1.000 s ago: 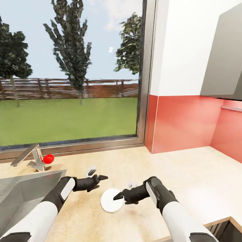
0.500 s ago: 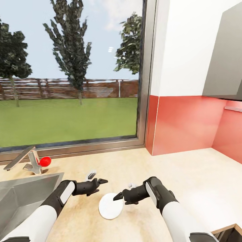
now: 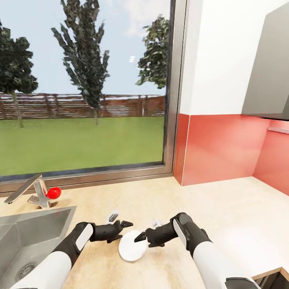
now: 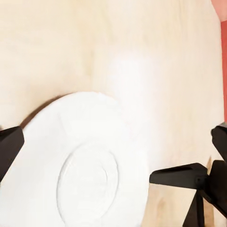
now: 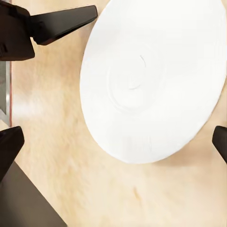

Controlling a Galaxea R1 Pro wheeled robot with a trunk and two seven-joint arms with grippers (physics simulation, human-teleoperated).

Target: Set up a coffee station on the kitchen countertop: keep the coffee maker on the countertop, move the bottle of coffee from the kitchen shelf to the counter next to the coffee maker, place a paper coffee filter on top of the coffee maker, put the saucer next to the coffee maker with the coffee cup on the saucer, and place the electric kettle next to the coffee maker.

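Your counter [image 3: 224,208] lay open rightward; sink [image 3: 24,233] and faucet [image 3: 34,190] blocked left; window [image 3: 84,100] closed off rear.

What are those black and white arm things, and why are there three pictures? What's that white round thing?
Those are a robot's two arms, drawn by a computer program. The big picture comes from a camera on its head, looking down at a kitchen countertop. The other two come from small cameras near each hand, so they look very close up. The hands are pinchers called grippers: the left gripper and the right gripper. Both are open and hold nothing. The white round thing is a saucer, a little plate for a cup, lying flat on the countertop between the grippers. At the left are a metal sink and a faucet with a red knob.
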